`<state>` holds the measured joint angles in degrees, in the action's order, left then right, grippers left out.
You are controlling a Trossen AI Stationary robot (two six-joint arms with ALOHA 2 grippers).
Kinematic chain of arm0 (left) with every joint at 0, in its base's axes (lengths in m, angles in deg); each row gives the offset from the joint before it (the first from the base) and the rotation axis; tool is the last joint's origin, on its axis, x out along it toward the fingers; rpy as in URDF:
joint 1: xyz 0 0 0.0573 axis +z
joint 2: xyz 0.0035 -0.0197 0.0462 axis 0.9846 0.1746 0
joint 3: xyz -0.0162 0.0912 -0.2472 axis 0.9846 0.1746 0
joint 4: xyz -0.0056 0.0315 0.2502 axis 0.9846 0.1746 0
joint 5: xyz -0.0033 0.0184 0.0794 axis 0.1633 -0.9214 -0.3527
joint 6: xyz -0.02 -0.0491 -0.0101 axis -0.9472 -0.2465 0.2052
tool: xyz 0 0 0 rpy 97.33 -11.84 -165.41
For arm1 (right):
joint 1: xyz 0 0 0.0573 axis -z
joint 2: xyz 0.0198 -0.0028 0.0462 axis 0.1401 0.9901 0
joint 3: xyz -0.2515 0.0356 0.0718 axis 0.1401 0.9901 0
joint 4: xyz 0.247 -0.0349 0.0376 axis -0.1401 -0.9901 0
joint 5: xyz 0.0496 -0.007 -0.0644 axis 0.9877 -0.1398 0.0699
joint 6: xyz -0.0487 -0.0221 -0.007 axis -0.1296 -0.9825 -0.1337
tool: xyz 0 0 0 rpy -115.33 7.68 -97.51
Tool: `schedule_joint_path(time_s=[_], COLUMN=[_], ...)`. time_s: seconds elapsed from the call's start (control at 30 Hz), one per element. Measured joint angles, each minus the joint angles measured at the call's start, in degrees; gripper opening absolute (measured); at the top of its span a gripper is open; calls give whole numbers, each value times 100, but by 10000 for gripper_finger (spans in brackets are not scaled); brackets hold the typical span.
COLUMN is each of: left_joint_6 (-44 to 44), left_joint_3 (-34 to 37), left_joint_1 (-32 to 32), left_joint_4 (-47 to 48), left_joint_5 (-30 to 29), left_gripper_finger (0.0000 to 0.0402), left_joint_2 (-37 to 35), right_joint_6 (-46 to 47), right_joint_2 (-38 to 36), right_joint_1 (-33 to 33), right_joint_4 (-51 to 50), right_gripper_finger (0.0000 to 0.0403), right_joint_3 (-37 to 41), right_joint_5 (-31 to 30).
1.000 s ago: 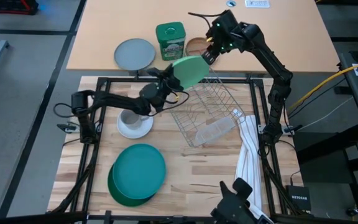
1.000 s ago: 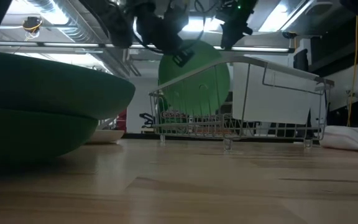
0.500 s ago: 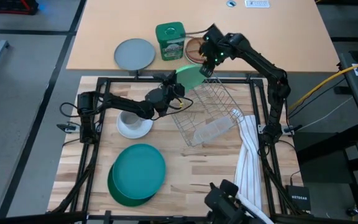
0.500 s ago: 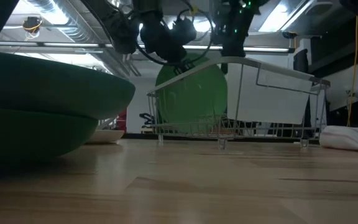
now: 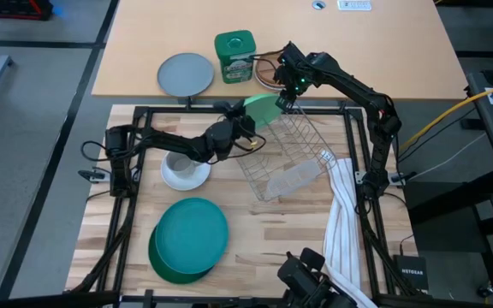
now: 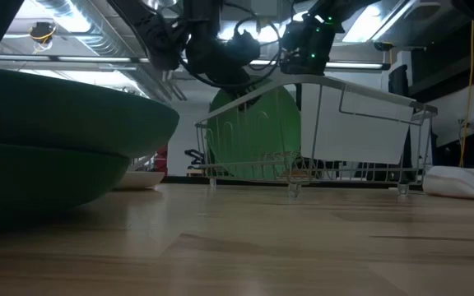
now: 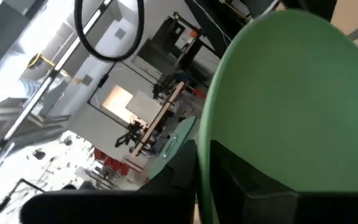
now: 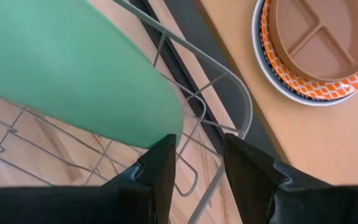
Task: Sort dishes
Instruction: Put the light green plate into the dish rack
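Robotics lab — benches, strip lights (image 6: 81,62)

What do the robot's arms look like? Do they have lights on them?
Both arms are dark and thin, with bendy joints and black cables looping beside them. The right arm has small green lights glowing near its wrist. The left arm is black too, with a chunky wrist. Each ends in a gripper with two flat dark fingers.
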<state>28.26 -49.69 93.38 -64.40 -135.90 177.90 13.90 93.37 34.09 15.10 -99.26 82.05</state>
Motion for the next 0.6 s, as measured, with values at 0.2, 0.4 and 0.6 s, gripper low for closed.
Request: schedule_joint_path(time_s=[0.2, 0.4, 0.6], left_joint_6=[-519, -1036, -1498], left_joint_3=[5, 5, 5], left_joint_1=[97, 219, 254], left_joint_4=[32, 2, -1], left_joint_5=[32, 29, 24], left_gripper_finger=[86, 145, 173], left_joint_2=[-13, -17, -22], right_joint_6=[5, 21, 187], right_joint_2=[20, 20, 20], right_joint_1=[-19, -12, -13], right_joint_4=[9, 23, 200], right_gripper_finger=[138, 138, 138], right_joint_3=[10, 10, 10], right_joint_5=[-16, -22, -137])
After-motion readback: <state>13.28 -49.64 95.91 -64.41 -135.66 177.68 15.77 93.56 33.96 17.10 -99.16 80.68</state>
